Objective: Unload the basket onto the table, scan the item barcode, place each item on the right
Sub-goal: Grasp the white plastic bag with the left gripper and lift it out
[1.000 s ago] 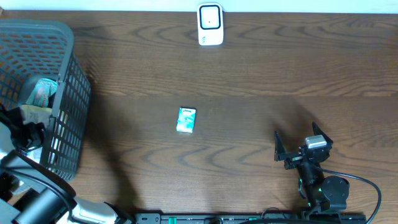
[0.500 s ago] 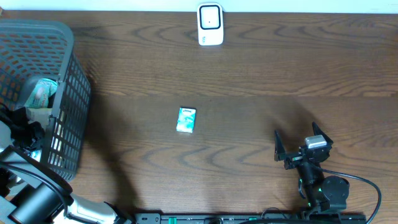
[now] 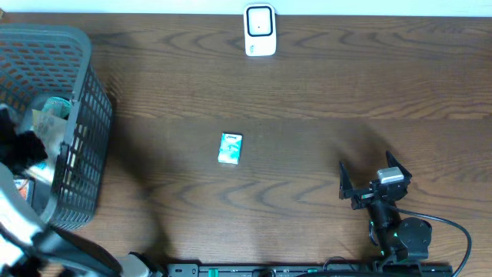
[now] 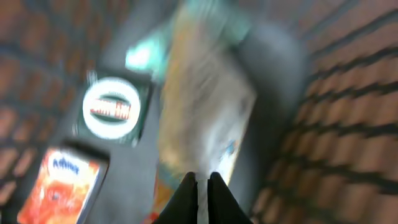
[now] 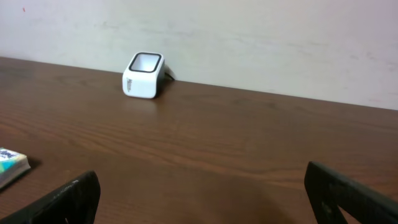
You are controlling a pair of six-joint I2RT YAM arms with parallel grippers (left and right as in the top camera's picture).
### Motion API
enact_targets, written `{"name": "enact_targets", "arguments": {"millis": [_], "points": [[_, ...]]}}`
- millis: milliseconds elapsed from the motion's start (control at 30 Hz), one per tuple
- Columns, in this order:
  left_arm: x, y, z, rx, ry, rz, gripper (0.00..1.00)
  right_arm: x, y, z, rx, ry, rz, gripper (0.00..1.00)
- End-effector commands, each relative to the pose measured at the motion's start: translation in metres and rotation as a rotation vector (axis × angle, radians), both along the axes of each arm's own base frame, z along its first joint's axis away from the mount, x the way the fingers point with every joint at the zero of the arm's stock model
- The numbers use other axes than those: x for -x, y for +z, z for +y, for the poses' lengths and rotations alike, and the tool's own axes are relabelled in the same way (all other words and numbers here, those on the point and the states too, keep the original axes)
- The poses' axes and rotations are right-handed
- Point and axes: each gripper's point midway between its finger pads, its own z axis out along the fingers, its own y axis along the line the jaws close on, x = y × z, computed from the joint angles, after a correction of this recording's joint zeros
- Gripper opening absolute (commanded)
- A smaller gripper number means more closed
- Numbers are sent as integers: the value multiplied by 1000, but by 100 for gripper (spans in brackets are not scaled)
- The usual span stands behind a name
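My left gripper [image 3: 23,146] is down inside the grey basket [image 3: 84,92] at the table's left. The blurred left wrist view shows its fingers [image 4: 186,193] pinched on the thin pale edge of a beige and orange packet [image 4: 205,106] lifted off the basket's other goods. A white barcode scanner [image 3: 260,31] stands at the far edge of the table, also visible as the white scanner [image 5: 143,75] in the right wrist view. My right gripper [image 3: 370,175] rests near the front right with its fingers wide apart and nothing between them.
A small teal box [image 3: 230,148] lies on the wood at mid-table, left of the right gripper. The basket also holds a dark green box with a round white logo [image 4: 112,109] and an orange packet [image 4: 59,186]. A pale wall stands behind the scanner.
My left gripper has shut inside the basket on the packet's edge and shifted toward the far side. The right arm and the teal box have not moved.
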Motion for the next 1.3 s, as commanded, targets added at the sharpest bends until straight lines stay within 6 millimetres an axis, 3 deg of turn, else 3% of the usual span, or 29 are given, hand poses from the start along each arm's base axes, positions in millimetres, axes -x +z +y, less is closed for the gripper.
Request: {"name": "enact_targets", "arguments": {"millis": [0, 133, 233, 267, 367, 500, 667, 967, 1167, 1233, 1267], "points": [[-15, 59, -13, 27, 34, -211, 7, 0, -2, -2, -5, -10, 6, 99], [-12, 85, -16, -18, 52, -276, 7, 0, -1, -2, -5, -10, 5, 99], [-9, 79, -16, -11, 64, -251, 7, 0, -2, -2, -5, -10, 6, 99], [-7, 72, -14, -9, 78, -228, 8, 0, -1, -2, -5, -10, 5, 99], [6, 42, -4, -8, 148, -121, 45, 0, -2, -2, -5, -10, 6, 99], [30, -7, 18, -29, 271, 79, 56, 0, -2, -2, -5, -10, 6, 99], [30, -54, 25, 30, 279, 191, 72, 0, -1, -2, -5, -10, 5, 99], [39, -138, 15, 189, 220, 394, 73, 0, -1, -2, -5, -10, 5, 99], [37, -172, -8, 347, 183, 426, 73, 0, -1, -2, -5, -10, 5, 99], [36, -177, -14, 382, 176, 427, 66, 0, -1, -2, -5, -10, 5, 99], [36, -179, -15, 392, 175, 427, 58, 0, -2, -2, -5, -10, 6, 99]]}}
